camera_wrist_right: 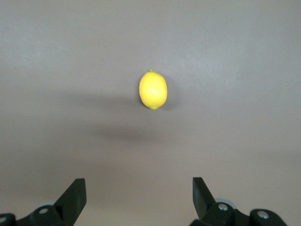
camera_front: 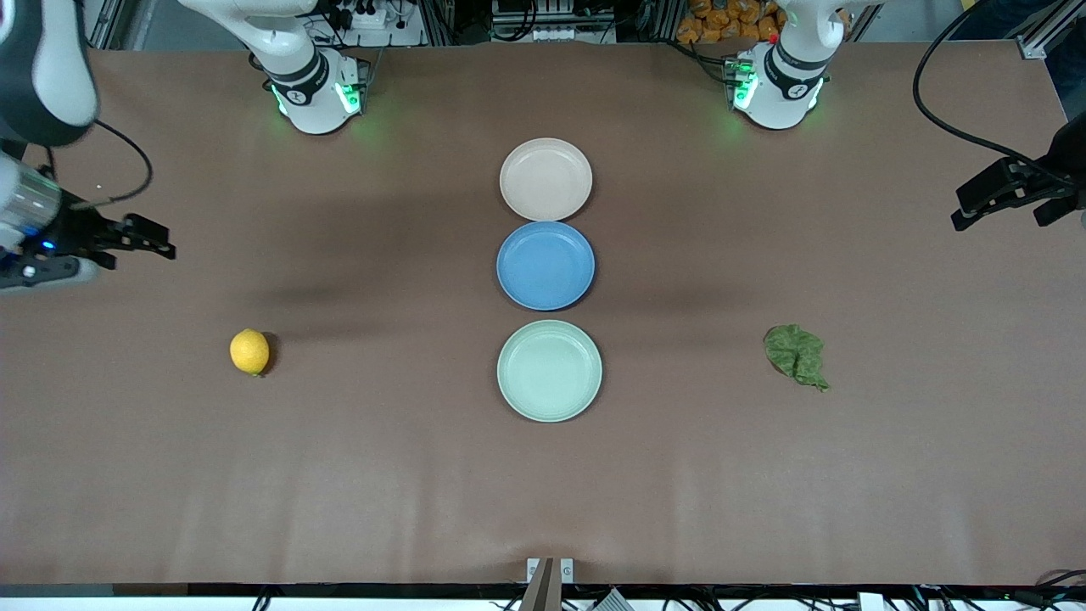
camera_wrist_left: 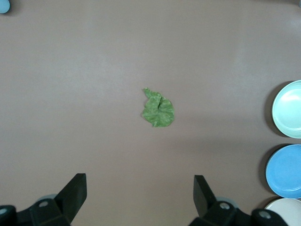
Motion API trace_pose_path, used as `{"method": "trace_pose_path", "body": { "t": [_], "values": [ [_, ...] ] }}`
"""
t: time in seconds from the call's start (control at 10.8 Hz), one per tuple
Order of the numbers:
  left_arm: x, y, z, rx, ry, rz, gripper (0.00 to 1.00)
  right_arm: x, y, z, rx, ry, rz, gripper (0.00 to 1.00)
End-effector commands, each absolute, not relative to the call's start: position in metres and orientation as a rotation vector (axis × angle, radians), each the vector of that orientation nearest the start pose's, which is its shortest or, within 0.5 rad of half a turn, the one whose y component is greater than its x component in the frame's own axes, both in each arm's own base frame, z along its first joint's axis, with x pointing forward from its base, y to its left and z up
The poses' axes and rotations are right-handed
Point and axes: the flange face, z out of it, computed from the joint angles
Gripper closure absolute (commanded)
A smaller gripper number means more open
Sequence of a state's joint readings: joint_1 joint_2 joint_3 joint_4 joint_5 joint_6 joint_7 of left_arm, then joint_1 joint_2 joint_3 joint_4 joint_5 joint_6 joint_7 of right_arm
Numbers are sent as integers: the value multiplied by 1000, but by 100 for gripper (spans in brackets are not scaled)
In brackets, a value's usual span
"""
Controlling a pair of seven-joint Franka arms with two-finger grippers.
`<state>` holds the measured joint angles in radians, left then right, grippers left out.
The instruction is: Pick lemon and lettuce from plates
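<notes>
The lemon [camera_front: 249, 351] lies on the bare brown table toward the right arm's end, not on a plate; it also shows in the right wrist view [camera_wrist_right: 153, 90]. The lettuce [camera_front: 796, 355] lies on the bare table toward the left arm's end and shows in the left wrist view [camera_wrist_left: 158, 108]. The beige-pink plate [camera_front: 545, 178] and the mint green plate [camera_front: 549, 370] stand empty in the middle of the table. My right gripper [camera_front: 153, 238] is open and empty, high over the table's edge at its own end [camera_wrist_right: 139, 190]. My left gripper [camera_front: 976, 208] is open and empty, high over its own end [camera_wrist_left: 139, 188].
An empty blue plate [camera_front: 545, 265] stands between the two other plates, in one row with them. The three plates show at the edge of the left wrist view, mint green [camera_wrist_left: 289, 109] and blue [camera_wrist_left: 284, 170] among them. Cables hang near both arms.
</notes>
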<state>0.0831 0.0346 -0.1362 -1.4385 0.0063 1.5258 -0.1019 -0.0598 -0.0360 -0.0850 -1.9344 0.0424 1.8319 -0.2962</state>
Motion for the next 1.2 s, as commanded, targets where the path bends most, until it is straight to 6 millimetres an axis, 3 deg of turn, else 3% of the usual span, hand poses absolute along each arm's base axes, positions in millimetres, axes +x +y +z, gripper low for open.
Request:
{"method": "trace_pose_path", "body": {
  "t": [0.0,0.37,0.83,1.11],
  "values": [
    [554,-27,672,-3140,-73,-82,0,548,-58,548,-3103,-236,26,0],
    [554,-28,671,-3142,-71,-80,0,545,-25,615,-3108,-164,19,0],
    [554,-29,671,-3144,-68,-80,0,541,-4,621,-3104,-77,57,0],
    [554,-31,672,-3144,-63,-82,0,540,-5,620,-3102,-70,69,0]
  ]
}}
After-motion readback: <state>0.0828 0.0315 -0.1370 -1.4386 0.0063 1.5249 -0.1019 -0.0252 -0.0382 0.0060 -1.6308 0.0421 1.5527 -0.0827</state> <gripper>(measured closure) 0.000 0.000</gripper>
